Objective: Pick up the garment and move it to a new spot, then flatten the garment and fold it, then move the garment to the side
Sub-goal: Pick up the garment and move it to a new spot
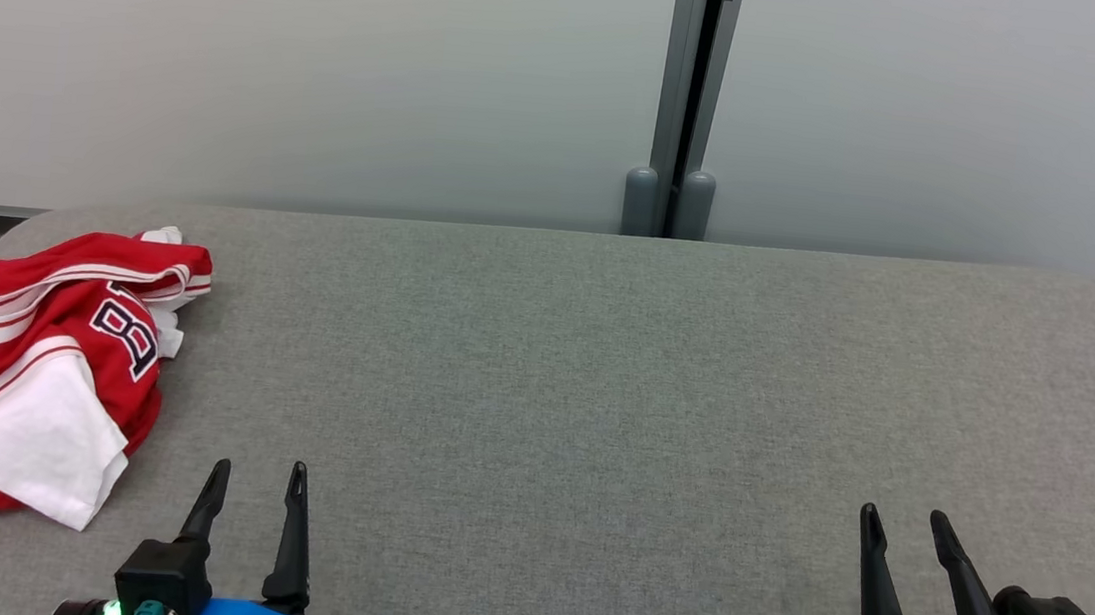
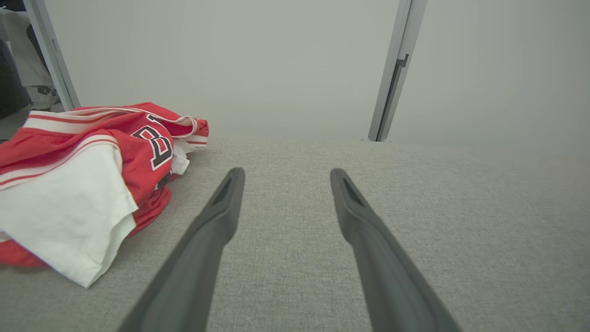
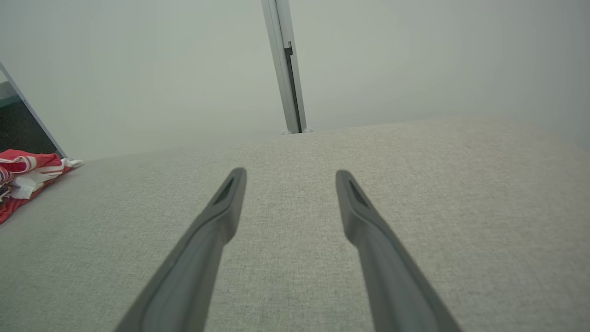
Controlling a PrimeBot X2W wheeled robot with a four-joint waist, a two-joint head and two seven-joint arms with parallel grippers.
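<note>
— So, where is the shirt [image 1: 49,370] lying right now?

— It is lying crumpled at the left edge of the bench [image 1: 552,368], just ahead and to the left of my left tool [image 1: 259,467]. Nothing is touching it.

— And your tools?

— Both are standing wide open and holding nothing. The left one is hovering over bare bench near the shirt. My right tool [image 1: 904,513] is hanging well apart from it, over on the other side.

— How are you planning the pick-up?

— I am judging that the left tool should be doing the reaching. It should come down on a raised fold, such as the striped trim bunched at the far end, rather than on the flat white part. That way the fingers are pinching several layers and not scraping the bench. Lifting slowly should let the rest hang free.

— What is it made of?

— It is looking like thin, limp knit: red with white panels, striped trim and a dark number. The bench is covered in coarse grey woven cloth with rounded corners, which may be dragging on the fabric.
</note>
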